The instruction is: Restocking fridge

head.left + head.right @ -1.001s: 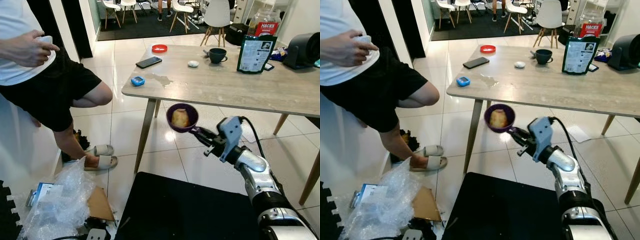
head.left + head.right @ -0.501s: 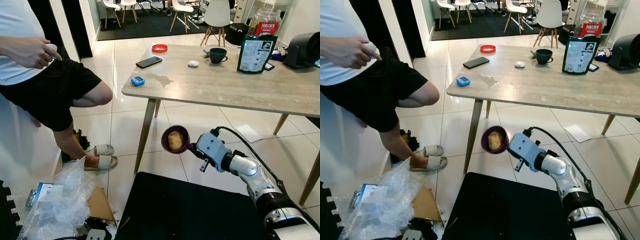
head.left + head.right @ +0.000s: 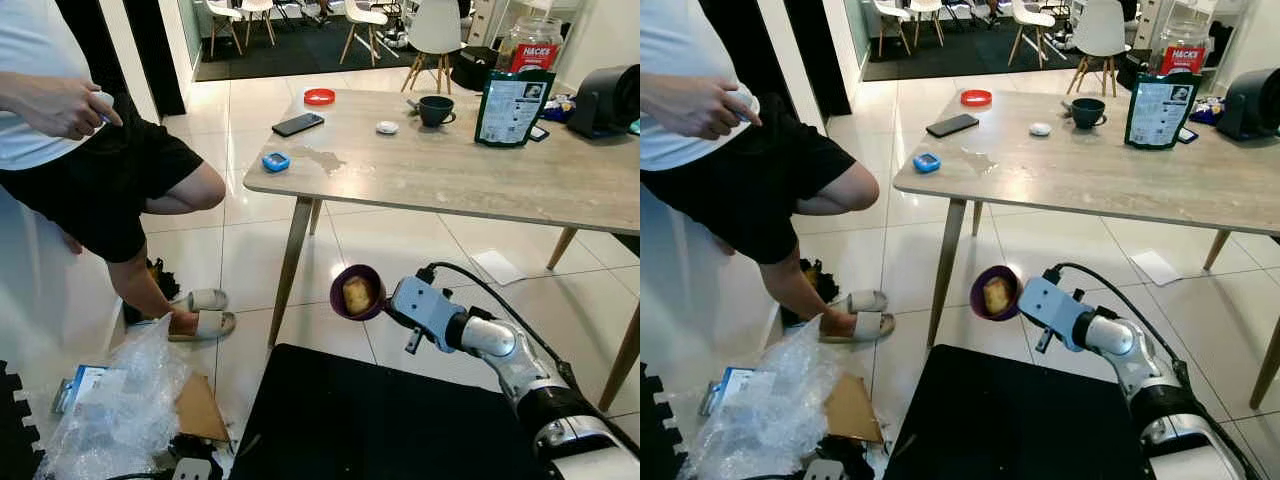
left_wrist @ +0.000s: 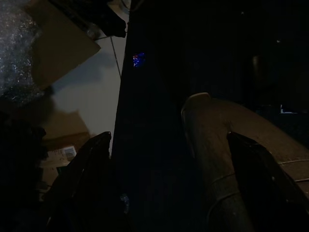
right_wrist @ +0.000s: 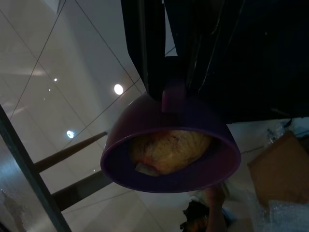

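Note:
A small purple bowl [image 3: 357, 292] with a yellowish piece of food [image 3: 357, 294] inside hangs in the air over the tiled floor, below the front left corner of the wooden table [image 3: 470, 175]. The bowl is tipped on its side, its mouth facing me. My right gripper [image 3: 386, 309] is shut on the bowl's handle; in the right wrist view the black fingers [image 5: 145, 48] clamp the bowl [image 5: 169, 154] from behind. My left arm hangs idle in the dark, its gripper [image 4: 174, 164] with fingers spread apart over a black mat.
A person [image 3: 90, 150] in black shorts stands close at the left, one slippered foot on the floor. Bubble wrap and cardboard [image 3: 125, 400] lie on the floor at the lower left. A black mat [image 3: 370, 420] lies before me. The table bears a phone, cup, bag and jar.
My right arm has lowered the bowl from table-edge height toward the floor and turned it, then shifted it slightly right. The person's hand moved a little.

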You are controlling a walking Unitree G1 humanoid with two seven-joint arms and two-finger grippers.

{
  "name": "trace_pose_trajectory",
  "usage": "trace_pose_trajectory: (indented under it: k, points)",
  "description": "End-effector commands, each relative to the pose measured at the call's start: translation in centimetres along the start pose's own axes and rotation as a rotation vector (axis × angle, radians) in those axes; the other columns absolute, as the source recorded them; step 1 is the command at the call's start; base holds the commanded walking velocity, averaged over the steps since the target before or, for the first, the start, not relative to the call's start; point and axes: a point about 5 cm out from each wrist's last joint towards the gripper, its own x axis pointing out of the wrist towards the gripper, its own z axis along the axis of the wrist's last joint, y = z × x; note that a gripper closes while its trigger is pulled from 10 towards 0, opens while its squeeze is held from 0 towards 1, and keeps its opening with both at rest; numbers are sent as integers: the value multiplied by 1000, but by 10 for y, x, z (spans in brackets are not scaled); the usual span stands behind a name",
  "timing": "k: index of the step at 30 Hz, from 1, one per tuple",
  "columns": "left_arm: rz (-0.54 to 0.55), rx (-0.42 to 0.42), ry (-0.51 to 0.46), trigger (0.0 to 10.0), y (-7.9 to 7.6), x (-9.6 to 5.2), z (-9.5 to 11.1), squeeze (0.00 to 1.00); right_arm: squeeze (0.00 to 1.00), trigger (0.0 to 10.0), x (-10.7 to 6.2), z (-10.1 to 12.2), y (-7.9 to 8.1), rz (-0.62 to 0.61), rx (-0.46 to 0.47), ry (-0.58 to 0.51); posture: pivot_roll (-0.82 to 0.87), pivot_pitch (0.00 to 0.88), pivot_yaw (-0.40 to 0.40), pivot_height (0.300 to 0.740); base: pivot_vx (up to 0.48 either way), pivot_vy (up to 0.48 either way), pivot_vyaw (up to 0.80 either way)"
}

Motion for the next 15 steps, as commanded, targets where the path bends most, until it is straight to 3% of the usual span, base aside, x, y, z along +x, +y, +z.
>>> trace_pose_trajectory:
  k: [1,13,15]
  points:
    - [-10,5,80,10000,-5,-2,-18,0,0,10000,1,0,-1,-6,-9,7,33,0,15,739,0,0,0]
    - [-9,2,83,10000,-5,-2,-18,0,0,10000,1,-7,0,-29,41,42,32,0,14,739,0,0,0]
    - [-8,2,83,10000,-4,-2,-19,0,0,10000,1,-11,-4,-84,75,99,32,0,14,739,0,0,0]
